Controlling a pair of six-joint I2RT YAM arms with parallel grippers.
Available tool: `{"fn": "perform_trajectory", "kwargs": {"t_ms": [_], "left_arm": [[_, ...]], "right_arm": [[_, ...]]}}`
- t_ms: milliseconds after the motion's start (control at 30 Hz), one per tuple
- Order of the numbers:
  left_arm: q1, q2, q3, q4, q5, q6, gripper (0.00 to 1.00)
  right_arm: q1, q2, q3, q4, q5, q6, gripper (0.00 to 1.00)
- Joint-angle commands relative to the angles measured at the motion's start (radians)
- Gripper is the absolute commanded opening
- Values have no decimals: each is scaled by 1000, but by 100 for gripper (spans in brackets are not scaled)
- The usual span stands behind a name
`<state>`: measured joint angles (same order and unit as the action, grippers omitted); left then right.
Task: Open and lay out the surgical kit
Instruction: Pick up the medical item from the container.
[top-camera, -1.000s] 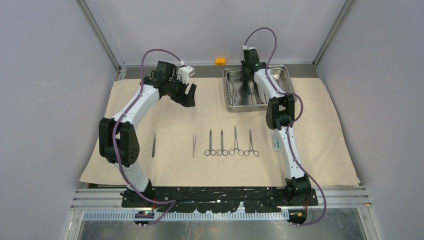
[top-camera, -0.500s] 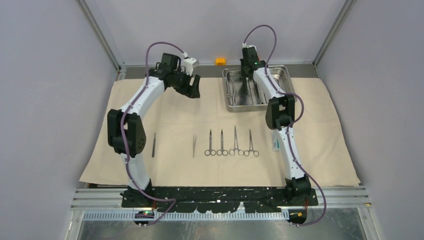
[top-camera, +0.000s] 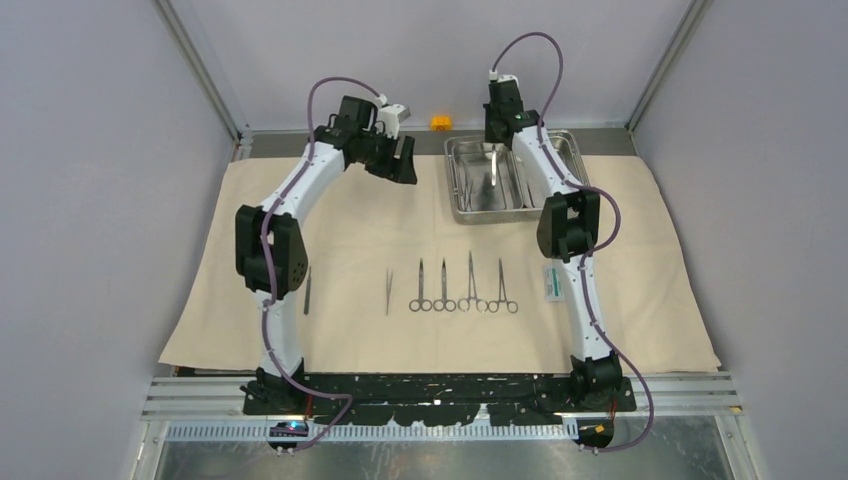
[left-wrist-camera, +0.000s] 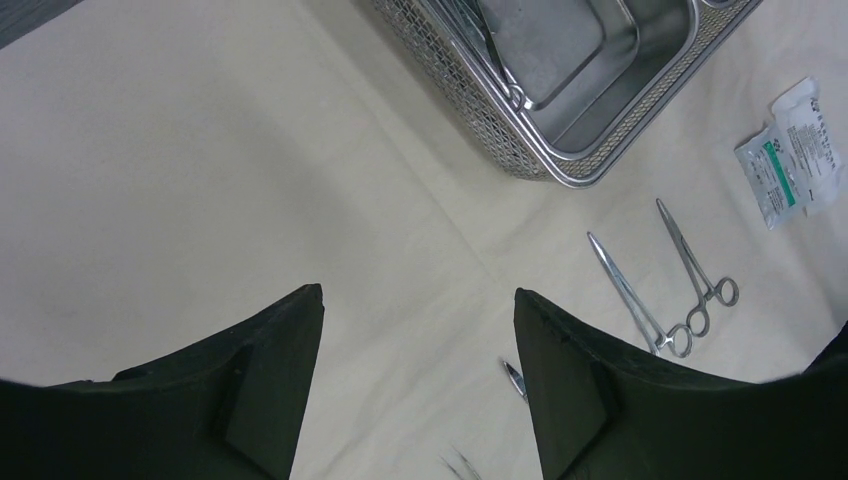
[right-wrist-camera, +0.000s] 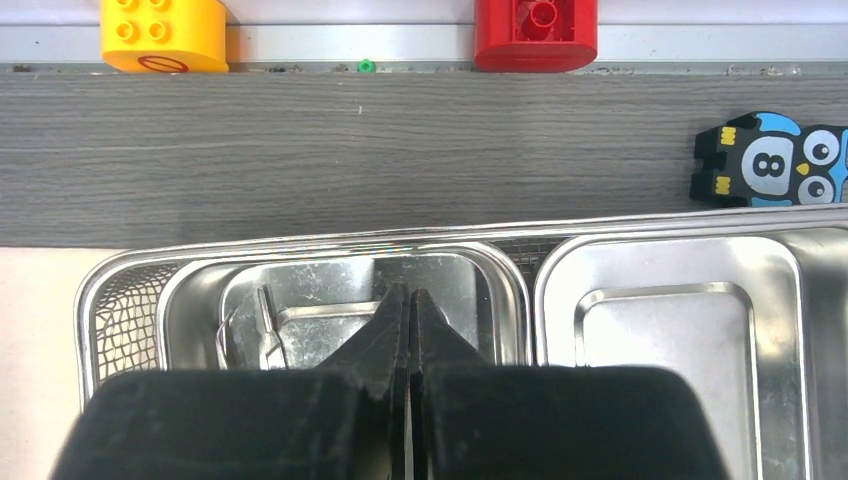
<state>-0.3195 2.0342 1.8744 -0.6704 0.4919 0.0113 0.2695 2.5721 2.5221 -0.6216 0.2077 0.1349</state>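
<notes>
Both arm bases sit at the near edge of the table, in front of the beige cloth (top-camera: 350, 230), which lies spread flat over most of the surface. Nearest on the cloth is a single row of instruments, each pointing away from the bases and lying apart from its neighbours. From left to right these are a straight handle (top-camera: 308, 290), tweezers (top-camera: 389, 291) and two pairs of scissors and two ring-handled clamps (top-camera: 421, 287) (top-camera: 444, 287) (top-camera: 469, 284) (top-camera: 502, 288), rings toward the bases. A white-and-teal packet (top-camera: 553, 282) lies just right of the row, beside the right arm. Farther back, the left gripper (left-wrist-camera: 418, 300) hangs above bare cloth left of the steel tray (top-camera: 500, 217). Its jaws are spread apart with nothing between them. The tray stands at the far right part of the cloth, set in a mesh-walled basket. Its left compartment (right-wrist-camera: 300, 300) contains a few slim steel pieces, and its right compartment (right-wrist-camera: 680, 330) appears bare. The right gripper (right-wrist-camera: 410, 295) is poised above the left compartment with its jaws pressed together. In the overhead view a thin bright steel line (top-camera: 493, 165) shows beneath that wrist, but it cannot be told whether the jaws are pinching it. Beyond the tray, on the grey table strip, stands a black-and-blue block (right-wrist-camera: 770, 165). A yellow block (right-wrist-camera: 165, 30) and a red block (right-wrist-camera: 535, 30) rest against the back rail.
</notes>
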Motion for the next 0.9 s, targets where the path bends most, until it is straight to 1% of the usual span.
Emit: {"fn": "perform_trajectory", "kwargs": {"t_ms": [0, 233, 633, 867], "left_arm": [[-11, 25, 69, 6, 48, -63, 71], [-13, 7, 26, 28, 40, -58, 71], [-15, -37, -45, 46, 20, -39, 71], [-15, -44, -57, 45, 14, -32, 71]], "right_arm": [[9, -63, -19, 16, 4, 10, 0], [9, -8, -13, 15, -12, 41, 0], [20, 118, 98, 32, -8, 51, 0], [22, 135, 110, 40, -15, 58, 0]]}}
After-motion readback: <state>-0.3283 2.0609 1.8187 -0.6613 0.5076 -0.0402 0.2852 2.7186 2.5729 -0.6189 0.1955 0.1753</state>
